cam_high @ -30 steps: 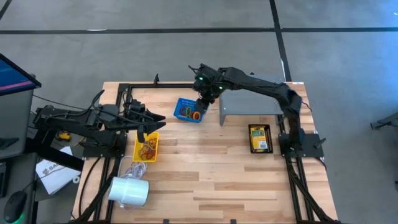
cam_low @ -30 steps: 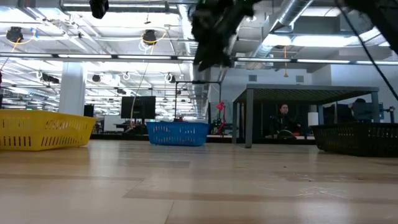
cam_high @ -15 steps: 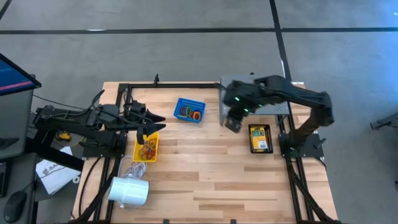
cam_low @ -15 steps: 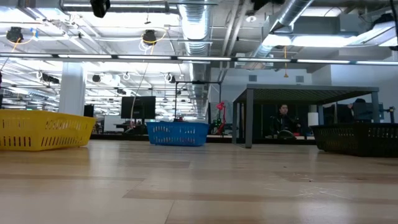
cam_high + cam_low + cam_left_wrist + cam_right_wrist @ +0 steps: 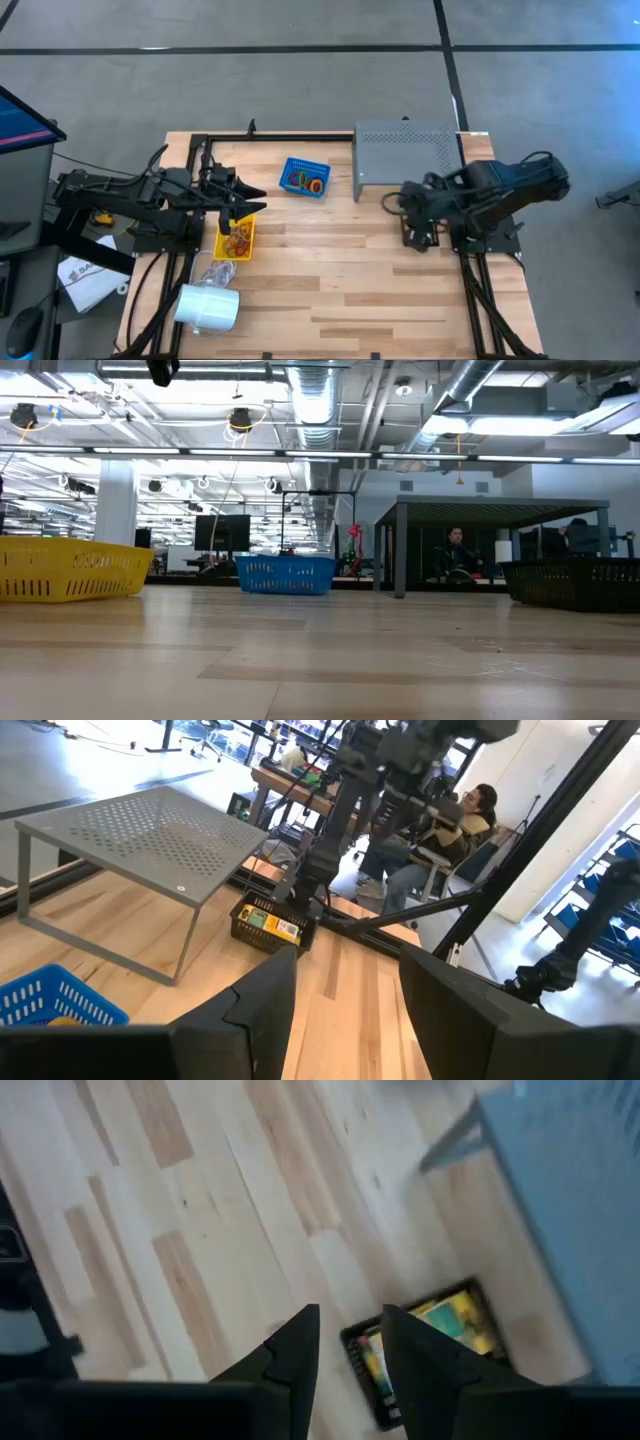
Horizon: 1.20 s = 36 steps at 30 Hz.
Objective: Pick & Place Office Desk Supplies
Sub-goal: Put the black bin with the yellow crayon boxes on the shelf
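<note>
The right tool [image 5: 345, 1348], fingers parted and carrying nothing, is being brought from the small blue plastic basket [image 5: 305, 176] to the black mesh tray of yellow-green crayon boxes [image 5: 430, 1342] at the counter's right edge (next pick, probably). The left tool [image 5: 340, 982] is being held open over the yellow basket [image 5: 236, 236].

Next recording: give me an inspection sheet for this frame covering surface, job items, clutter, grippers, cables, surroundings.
Surface: wooden table, bare in front.
Job's things: rubber bands in yellow basket and blue basket; crayon box in black tray.
Clutter: grey perforated shelf; white cylinder.
Grippers: left gripper open, above the yellow basket; right gripper empty, jaws narrowly apart, above the black tray.
Cables: cord by the white cylinder; bundles along both table sides.
Surroundings: seated person beyond the table; monitor at left.
</note>
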{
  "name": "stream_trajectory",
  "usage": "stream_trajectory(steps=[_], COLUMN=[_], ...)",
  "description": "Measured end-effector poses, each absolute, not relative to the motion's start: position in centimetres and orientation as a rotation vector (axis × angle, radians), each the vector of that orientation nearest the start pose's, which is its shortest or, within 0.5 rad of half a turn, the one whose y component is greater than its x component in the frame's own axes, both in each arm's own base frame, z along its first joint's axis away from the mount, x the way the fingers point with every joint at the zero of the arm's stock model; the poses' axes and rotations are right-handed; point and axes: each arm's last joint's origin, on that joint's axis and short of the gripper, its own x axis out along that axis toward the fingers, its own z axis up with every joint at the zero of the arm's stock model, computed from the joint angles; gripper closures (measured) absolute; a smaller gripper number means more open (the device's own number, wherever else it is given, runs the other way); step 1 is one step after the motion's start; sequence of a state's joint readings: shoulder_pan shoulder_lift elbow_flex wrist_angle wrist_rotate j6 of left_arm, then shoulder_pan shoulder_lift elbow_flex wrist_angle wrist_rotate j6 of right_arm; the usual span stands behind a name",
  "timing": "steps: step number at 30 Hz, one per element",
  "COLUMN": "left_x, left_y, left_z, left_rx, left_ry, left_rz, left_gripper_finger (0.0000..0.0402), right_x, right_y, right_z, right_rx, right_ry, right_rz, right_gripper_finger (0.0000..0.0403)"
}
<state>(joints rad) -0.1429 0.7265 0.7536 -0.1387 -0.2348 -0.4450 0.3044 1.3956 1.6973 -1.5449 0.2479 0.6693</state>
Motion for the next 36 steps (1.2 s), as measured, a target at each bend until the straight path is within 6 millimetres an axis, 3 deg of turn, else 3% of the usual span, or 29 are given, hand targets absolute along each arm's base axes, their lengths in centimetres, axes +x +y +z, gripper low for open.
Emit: stream_trajectory(steps=[6,12,18,27,36], left_x=[16.1,16.1,16.1,16.1,16.1], left_y=[-1.6,-1.6,-1.6,-1.6,-1.6], left_z=[33.5,33.6,33.6,33.6,33.6], left_rx=[-0.424,-0.43,-0.439,-0.441,-0.46], left_ry=[0.088,0.081,0.08,0.08,0.079], left_rz=[0.109,0.108,0.108,0.109,0.11], left_gripper_finger=[0.0229,0.0229,0.0229,0.0229,0.0229], right_x=[17.3,15.5,15.2,15.7,15.9], right_y=[6.0,5.6,5.7,4.7,3.9], right_z=[36.4,31.9,28.1,24.2,21.9], right_rx=[0.396,0.446,0.41,0.381,0.384], right_ry=[1.098,1.17,1.304,1.328,1.341], right_rz=[-0.364,-0.346,-0.299,-0.286,-0.264], right_gripper_finger=[0.0295,0.0295,0.0295,0.0295,0.0295])
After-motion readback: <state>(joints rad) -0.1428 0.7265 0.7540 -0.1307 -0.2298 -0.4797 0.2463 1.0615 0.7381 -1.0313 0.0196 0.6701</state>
